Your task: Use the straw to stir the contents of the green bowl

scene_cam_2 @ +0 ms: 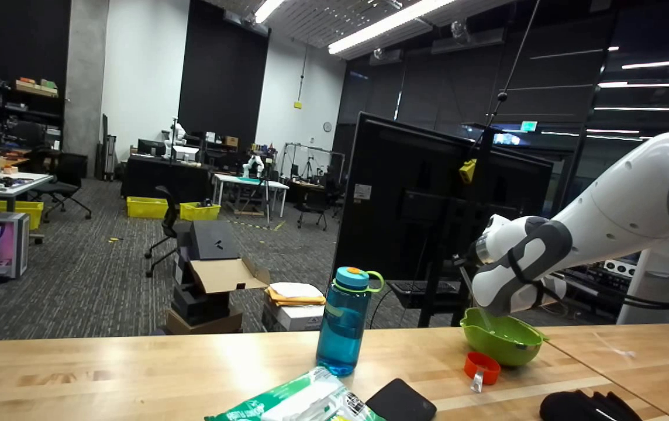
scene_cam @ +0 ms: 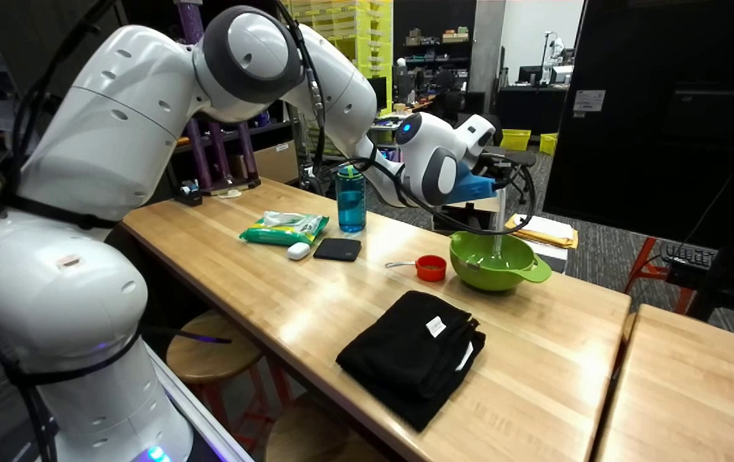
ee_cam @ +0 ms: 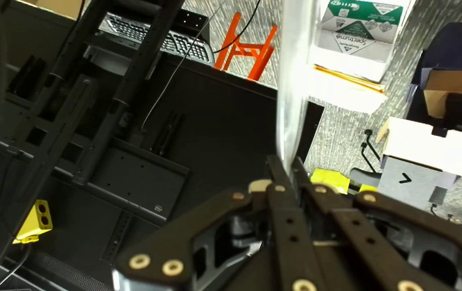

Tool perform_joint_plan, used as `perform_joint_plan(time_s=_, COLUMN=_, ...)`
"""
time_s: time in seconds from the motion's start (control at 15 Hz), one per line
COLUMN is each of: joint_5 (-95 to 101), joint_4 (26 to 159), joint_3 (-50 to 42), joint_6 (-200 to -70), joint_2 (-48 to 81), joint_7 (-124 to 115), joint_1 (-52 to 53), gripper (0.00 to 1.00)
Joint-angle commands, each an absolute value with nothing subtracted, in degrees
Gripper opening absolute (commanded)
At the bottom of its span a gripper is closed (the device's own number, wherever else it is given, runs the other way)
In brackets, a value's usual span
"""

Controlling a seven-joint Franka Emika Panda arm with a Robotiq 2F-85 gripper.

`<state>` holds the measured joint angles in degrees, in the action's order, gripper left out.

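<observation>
Bowl [scene_cam: 484, 277], wide, round, glossy lime green: standing on a light wood-plank table [scene_cam: 534, 378], near one long edge. Contents not distinguishable.

Gripper [ee_cam: 286, 165], black, two-fingered, with pale round fasteners: above the bowl, fingers drawn narrow, tips pinching a long, clear, tubular straw [ee_cam: 291, 93]. Straw close to upright, leaning slightly, reaching down inside the bowl in both exterior views; whether its lower end touches the bottom cannot be told.

Robot arm [scene_cam: 129, 115], many-jointed, white with grey joint covers: reaching over the table, with a blue block [scene_cam: 469, 187] at its wrist.

Cup [scene_cam: 431, 276], small, round, red, with a metal handle: upright, just beside the bowl.

Cloth [scene_cam: 399, 359], black, folded, a white tag showing: near the cup and bowl, toward the opposite long edge.

Bottle [scene_cam_2: 343, 327], translucent blue, with a lighter blue cap and green loop: upright, near the same long edge as the bowl.

Pack [scene_cam: 258, 232], soft-sided, printed green and white: lying near the bottle.

Case [scene_cam: 298, 251], small, rounded, white: just beside the pack.

Slab [scene_cam: 337, 249], flat, black, rectangular: just beside the case.

Stools [scene_cam: 213, 353], round-topped, wooden, red-legged: two, beside the table in an exterior view.

Panel [scene_cam: 668, 128], large, black: beyond the table in both exterior views.
</observation>
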<state>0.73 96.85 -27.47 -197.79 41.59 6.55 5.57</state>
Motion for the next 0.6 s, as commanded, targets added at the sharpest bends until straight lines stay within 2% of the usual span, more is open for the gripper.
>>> perform_joint_plan(time_s=0.0, joint_5=-1.01, joint_4=97.11, joint_3=-29.8, joint_6=-198.09, joint_2=43.2, joint_7=6.7, joint_1=7.73, gripper=0.01)
perform_joint_plan(time_s=0.53, joint_5=-1.44, joint_4=100.04, joint_3=-31.35, joint_6=-198.07, joint_2=43.1, joint_7=6.62, joint_1=9.79, gripper=0.01)
